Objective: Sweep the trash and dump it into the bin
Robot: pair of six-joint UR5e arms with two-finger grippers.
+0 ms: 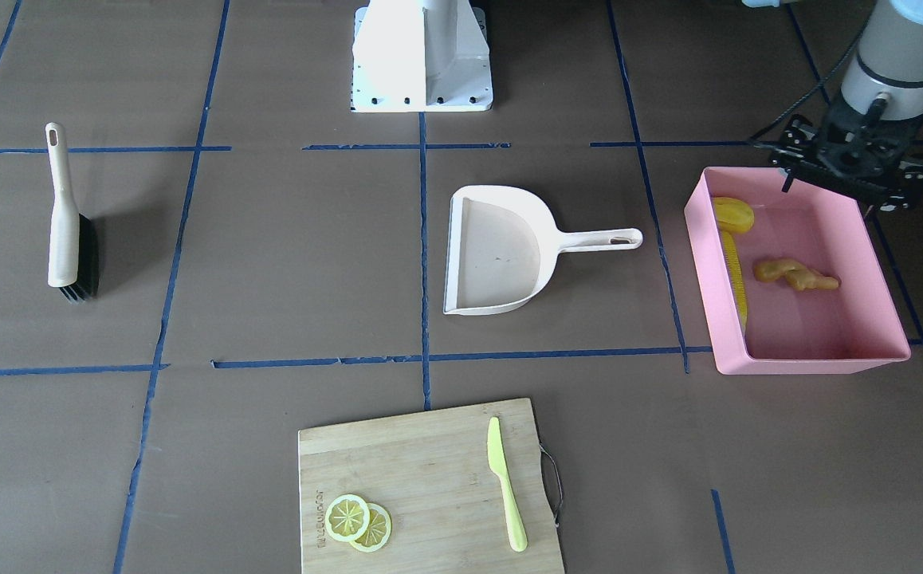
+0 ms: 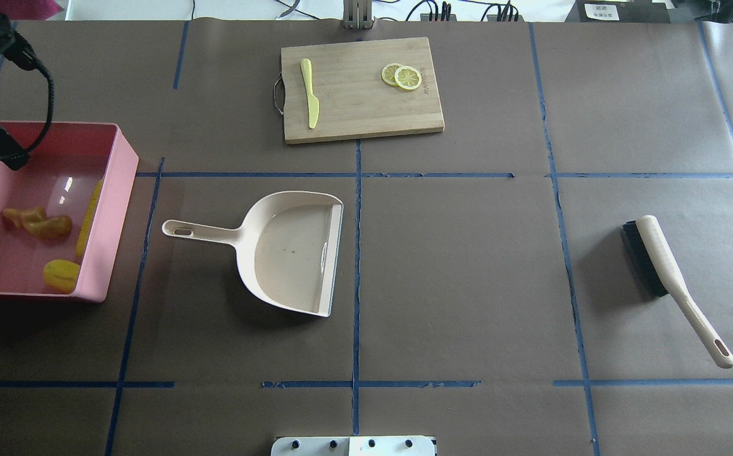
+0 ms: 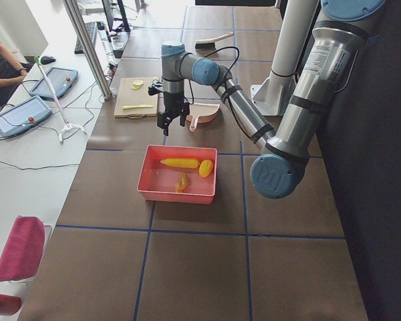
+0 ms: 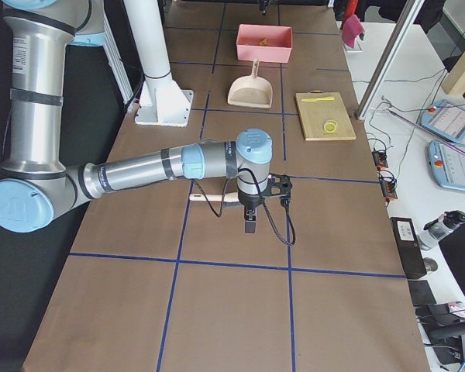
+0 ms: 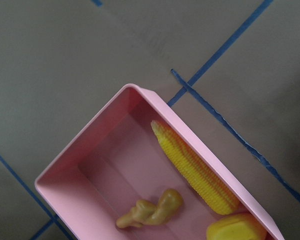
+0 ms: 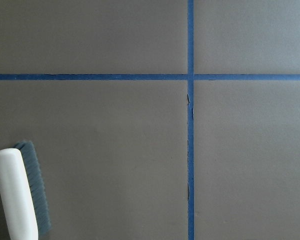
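The pink bin holds all the trash: a yellow corn cob along one wall, a rounded yellow lump in a corner and a tan ginger root mid-floor. The left wrist view looks down on the same bin, corn and ginger. My left gripper hovers above the bin's robot-side rim, open and holding nothing. My right gripper hangs over bare table just past the brush; I cannot tell whether it is open or shut.
An empty cream dustpan lies mid-table, handle toward the bin. The cream brush lies flat on the opposite side. At the far edge, a wooden board carries a green knife and lemon slices.
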